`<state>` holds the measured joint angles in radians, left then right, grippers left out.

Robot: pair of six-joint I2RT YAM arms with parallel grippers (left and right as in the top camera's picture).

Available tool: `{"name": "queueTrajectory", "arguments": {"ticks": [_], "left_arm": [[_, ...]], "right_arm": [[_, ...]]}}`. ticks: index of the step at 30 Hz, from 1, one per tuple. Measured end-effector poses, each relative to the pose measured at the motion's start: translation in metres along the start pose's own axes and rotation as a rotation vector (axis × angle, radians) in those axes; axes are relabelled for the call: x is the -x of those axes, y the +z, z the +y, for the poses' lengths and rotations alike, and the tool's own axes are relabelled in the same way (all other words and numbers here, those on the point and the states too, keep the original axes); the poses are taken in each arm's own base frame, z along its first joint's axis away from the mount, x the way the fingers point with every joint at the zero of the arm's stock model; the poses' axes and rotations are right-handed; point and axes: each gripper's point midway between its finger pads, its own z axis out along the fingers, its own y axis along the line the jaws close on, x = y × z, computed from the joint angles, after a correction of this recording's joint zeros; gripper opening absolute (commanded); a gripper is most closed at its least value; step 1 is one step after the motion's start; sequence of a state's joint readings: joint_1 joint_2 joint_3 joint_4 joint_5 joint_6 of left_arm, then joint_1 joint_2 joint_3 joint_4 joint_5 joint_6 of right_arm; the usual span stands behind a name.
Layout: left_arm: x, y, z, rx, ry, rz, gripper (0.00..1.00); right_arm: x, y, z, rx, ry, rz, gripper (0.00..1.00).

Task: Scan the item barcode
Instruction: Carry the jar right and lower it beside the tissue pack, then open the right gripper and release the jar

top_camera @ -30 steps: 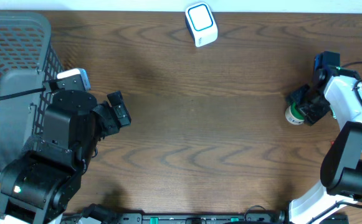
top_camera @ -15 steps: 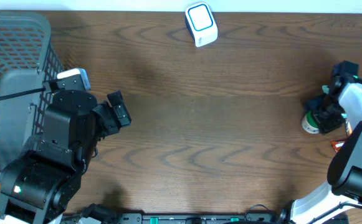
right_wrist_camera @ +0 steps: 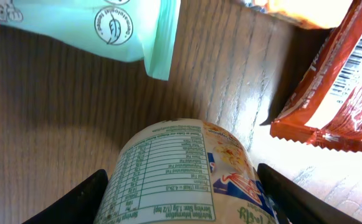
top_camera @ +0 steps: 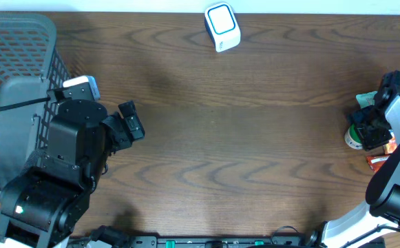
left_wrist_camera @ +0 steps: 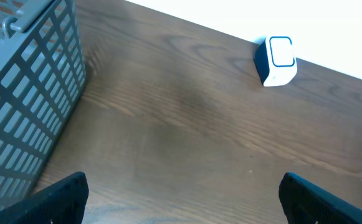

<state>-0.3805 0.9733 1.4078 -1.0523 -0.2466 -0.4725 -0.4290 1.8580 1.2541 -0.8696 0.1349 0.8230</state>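
At the table's right edge, the right gripper (top_camera: 365, 132) clasps the snack cup (right_wrist_camera: 181, 168) between its jaws, having carried it outward beside the wrappers (right_wrist_camera: 330, 106) and farther from the scanner (top_camera: 222, 26). Its scan is probably done. The left gripper (left_wrist_camera: 184, 196) idles, spread wide.

Table (top_camera: 241, 138): dark wood-grain top. On it: grey mesh basket (top_camera: 14, 62), far left; white-and-blue scanner (top_camera: 222, 27), back centre; teal pouch (right_wrist_camera: 106, 25) and orange-red wrapper (right_wrist_camera: 311, 93), right edge, apart. Labelled tub (right_wrist_camera: 181, 168) near both; contact with the top unclear.
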Motion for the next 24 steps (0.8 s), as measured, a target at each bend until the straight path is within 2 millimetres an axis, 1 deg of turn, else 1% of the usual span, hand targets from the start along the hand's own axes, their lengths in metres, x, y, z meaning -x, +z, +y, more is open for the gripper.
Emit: {"name": "queueTrajectory", "arguments": {"ticks": [4,8,11,14,16,17,18,19,24], "left_arm": [[0.0,0.0,-0.0001,0.0,0.0,0.0,0.98],[0.0,0.0,-0.0001,0.0,0.0,0.0,0.98],[-0.0001,0.0,0.0,0.0,0.0,0.001,0.98],[-0.0001,0.0,0.0,0.0,0.0,0.001,0.98],[-0.0001,0.0,0.0,0.0,0.0,0.001,0.98],[-0.0001,0.0,0.0,0.0,0.0,0.001,0.98],[-0.0001,0.0,0.0,0.0,0.0,0.001,0.98],[-0.0001,0.0,0.0,0.0,0.0,0.001,0.98],[-0.0001,0.0,0.0,0.0,0.0,0.001,0.98]], "right_arm": [[0.0004,0.0008,-0.002,-0.009,-0.001,-0.005,0.68],[0.0005,0.0016,-0.0039,-0.017,0.001,-0.009,0.73],[0.0007,0.0016,-0.0041,-0.019,0.002,-0.01,0.74],[0.0007,0.0016,-0.0041,-0.019,0.006,-0.01,0.79],[0.0008,0.0016,-0.0041,-0.019,0.008,-0.01,0.85],[0.0008,0.0016,-0.0043,-0.02,0.008,-0.011,0.89],[0.0007,0.0016,-0.0045,-0.021,0.007,-0.01,0.97],[0.0006,0.0016,-0.005,-0.023,0.009,-0.01,0.99],[-0.004,0.0011,-0.0106,-0.045,0.002,0.009,0.99]]}}
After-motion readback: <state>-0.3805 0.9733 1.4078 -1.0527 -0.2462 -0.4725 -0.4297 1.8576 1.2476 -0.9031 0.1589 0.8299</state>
